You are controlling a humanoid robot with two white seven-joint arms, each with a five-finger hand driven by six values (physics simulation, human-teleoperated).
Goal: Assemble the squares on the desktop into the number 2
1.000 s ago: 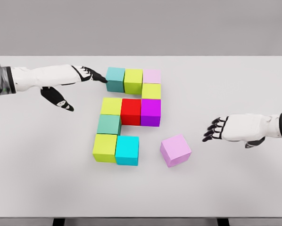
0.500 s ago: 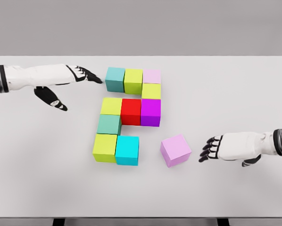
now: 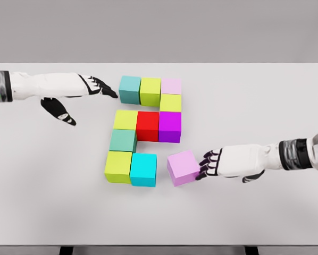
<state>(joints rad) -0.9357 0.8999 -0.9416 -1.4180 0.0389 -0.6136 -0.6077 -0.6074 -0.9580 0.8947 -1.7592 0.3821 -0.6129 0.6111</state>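
Coloured cubes lie on the white table [image 3: 265, 95] in a block figure. The top row is a teal cube [image 3: 130, 88], a lime cube [image 3: 150, 91] and a pale pink cube [image 3: 171, 86], with a yellow-green cube [image 3: 170, 102] below the pink one. The middle row is yellow [image 3: 126, 119], red [image 3: 148, 125], magenta [image 3: 169, 126]. Below come a green-teal cube [image 3: 122, 140], a lime cube [image 3: 118, 166] and a cyan cube [image 3: 143, 169]. A loose pink cube [image 3: 183, 167] sits tilted just right of the cyan one. My right hand [image 3: 208, 164] touches its right face with open fingers. My left hand [image 3: 98, 87] hovers open just left of the teal cube.
The table's front edge runs along the bottom of the view, with dark legs below it. Both forearms stretch in from the sides at table height.
My right hand has swept left and pushed the loose pink cube leftward toward the cyan cube. The left hand pulled slightly back from the teal cube, then held.
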